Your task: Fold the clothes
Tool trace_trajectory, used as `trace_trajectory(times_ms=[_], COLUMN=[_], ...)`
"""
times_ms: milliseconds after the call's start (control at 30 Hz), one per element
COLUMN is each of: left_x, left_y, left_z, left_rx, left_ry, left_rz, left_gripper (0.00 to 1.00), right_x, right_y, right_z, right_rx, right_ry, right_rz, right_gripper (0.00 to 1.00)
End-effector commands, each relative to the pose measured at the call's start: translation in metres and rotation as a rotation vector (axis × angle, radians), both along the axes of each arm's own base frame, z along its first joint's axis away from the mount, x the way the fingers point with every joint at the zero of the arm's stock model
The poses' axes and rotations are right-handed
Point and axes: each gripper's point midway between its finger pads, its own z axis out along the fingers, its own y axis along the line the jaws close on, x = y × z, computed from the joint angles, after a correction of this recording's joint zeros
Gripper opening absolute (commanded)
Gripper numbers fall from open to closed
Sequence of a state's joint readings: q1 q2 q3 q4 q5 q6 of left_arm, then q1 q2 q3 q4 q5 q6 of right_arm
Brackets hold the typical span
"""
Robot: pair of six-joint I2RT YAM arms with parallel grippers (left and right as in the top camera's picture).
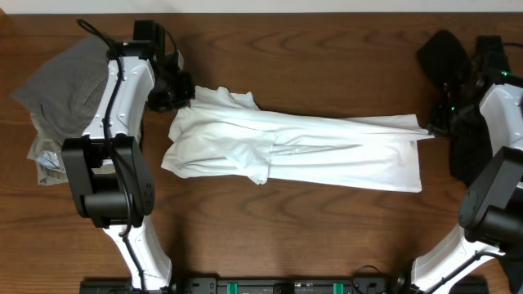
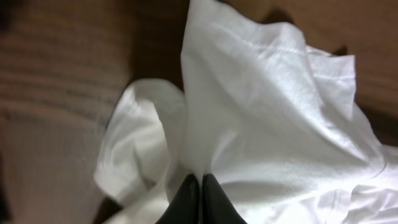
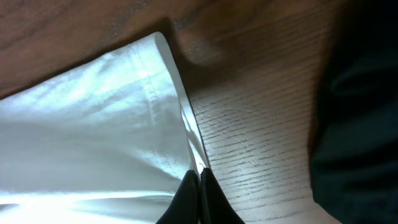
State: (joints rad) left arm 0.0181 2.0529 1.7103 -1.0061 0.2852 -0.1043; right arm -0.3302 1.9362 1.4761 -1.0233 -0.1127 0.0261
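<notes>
Brown wooden table [image 1: 327,57], seen from overhead, with both arms rising from the near edge.

Across the middle, a large white T-shirt [image 1: 327,151]. Stretched long between the left and right edges and folded in on itself lengthwise. Bunched and wider toward the left edge, with a sleeve flopped toward the near edge. Flatter and straight-hemmed toward the right edge. Held taut at both ends, resting on the wood in between.

In the far left corner, a rumpled grey garment [image 1: 65,82], partly hidden by the left arm and well apart from the shirt. Under its near side, a smaller crumple of paler, khaki-toned cloth [image 1: 45,159] close to the left edge.

Along the right edge, a black garment [image 1: 466,155] heaped beside the right arm. Just beyond the shirt's hem, not touching it as far as the right wrist view shows.

Left gripper [image 1: 184,102] at the shirt's far left end. Fingers pressed together, pinching a raised fold of white fabric.

Right gripper [image 1: 431,129] at the shirt's far right corner. Fingers likewise squeezed tight, nipping the stitched hem edge just above the wood.
</notes>
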Motion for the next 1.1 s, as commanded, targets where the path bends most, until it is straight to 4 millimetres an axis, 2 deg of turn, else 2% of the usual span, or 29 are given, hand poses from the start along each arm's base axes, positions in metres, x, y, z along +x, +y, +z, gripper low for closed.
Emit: trace_trajectory(times_ms=[0, 333, 567, 867, 1067], left_x=[-0.007, -0.041, -0.052, -0.064, -0.076], left_y=[0.003, 0.003, 0.003, 0.002, 0.014], left_z=[0.01, 0.009, 0.009, 0.01, 0.007], left_rx=[0.009, 0.007, 0.007, 0.006, 0.076], left_ry=[0.007, 0.148, 0.192, 0.24, 0.291], left_rz=[0.004, 0.004, 0.004, 0.003, 0.01], left_gripper=[0.06, 0.06, 0.06, 0.06, 0.06], right_x=[-0.001, -0.017, -0.034, -0.042, -0.047], right_y=[-0.006, 0.001, 0.008, 0.023, 0.02], right_z=[0.007, 0.006, 0.006, 0.008, 0.007], right_rx=[-0.016, 0.011, 0.043, 0.115, 0.093], right_ry=[-0.014, 0.05, 0.122, 0.145, 0.169], right_rz=[-0.018, -0.021, -0.031, -0.006, 0.0], right_gripper=[0.01, 0.02, 0.01, 0.01, 0.01])
